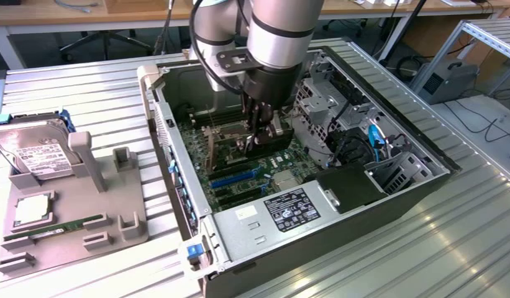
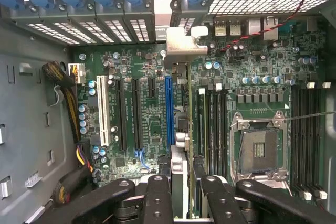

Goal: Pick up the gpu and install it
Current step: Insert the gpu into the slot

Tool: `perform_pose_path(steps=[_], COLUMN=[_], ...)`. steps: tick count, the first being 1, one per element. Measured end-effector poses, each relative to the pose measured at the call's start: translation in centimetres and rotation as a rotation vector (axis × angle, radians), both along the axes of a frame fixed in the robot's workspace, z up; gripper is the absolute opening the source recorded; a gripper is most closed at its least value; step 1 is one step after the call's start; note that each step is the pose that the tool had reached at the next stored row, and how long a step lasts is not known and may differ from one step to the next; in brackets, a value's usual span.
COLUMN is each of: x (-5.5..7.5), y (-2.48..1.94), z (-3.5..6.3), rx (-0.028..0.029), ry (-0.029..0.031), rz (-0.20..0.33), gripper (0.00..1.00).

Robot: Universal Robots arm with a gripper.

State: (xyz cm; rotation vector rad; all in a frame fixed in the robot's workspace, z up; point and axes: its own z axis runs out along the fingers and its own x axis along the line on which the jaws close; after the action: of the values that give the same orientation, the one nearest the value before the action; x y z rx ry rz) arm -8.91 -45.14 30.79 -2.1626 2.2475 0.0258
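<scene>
Inside open PC case [image 1: 387,192], arm vertical, fingers [image 2: 158,192] pinching gpu [image 2: 181,129] edge-on over mobo [image 2: 152,124].

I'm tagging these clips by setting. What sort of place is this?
Probably a robotics lab or test workshop: an open computer case lies on a ribbed metal bench, a grey fixture beside it holds a hard drive, and desks and cables show behind.

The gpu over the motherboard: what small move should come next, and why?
Probably a slight sideways nudge toward the long blue slot. The fingers grip the gpu edge-on above the motherboard, and its edge seems to hang just beside that slot rather than over it.
</scene>
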Motion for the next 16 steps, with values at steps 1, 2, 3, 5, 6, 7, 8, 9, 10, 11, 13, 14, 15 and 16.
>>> perform_pose_path(steps=[1, 2, 3, 5, 6, 7, 8, 9, 10, 11, 13, 14, 15, 16], x=[-0.02, -0.04, -0.06, -0.10, -0.12, -0.15, -0.17, -0.19, -0.21, -0.23, -0.28, -0.30, -0.33, -0.36], y=[0.00, 0.00, -0.01, -0.01, -0.01, -0.01, -0.02, -0.02, -0.02, -0.02, -0.03, -0.03, -0.03, -0.04], z=[-0.02, -0.03, -0.04, -0.07, -0.08, -0.09, -0.10, -0.12, -0.13, -0.14, -0.16, -0.17, -0.19, -0.21], rx=[0.0000, 0.0000, 0.0000, -0.0001, -0.0001, 0.0000, -0.0001, -0.0001, 0.0000, 0.0000, -0.0001, 0.0000, 0.0000, 0.0000], ry=[0.0000, 0.0000, 0.0000, 0.0000, 0.0001, 0.0001, 0.0000, 0.0000, 0.0000, 0.0000, 0.0000, 0.0000, 0.0000, 0.0000], rz=[0.000, 0.000, 0.000, 0.000, 0.000, 0.000, 0.000, 0.000, 0.000, 0.000, 0.000, 0.000, 0.000, 0.000], gripper=[0.27, 0.27, 0.27, 0.27, 0.27, 0.27, 0.27, 0.27, 0.27, 0.27, 0.27, 0.27, 0.27, 0.27])
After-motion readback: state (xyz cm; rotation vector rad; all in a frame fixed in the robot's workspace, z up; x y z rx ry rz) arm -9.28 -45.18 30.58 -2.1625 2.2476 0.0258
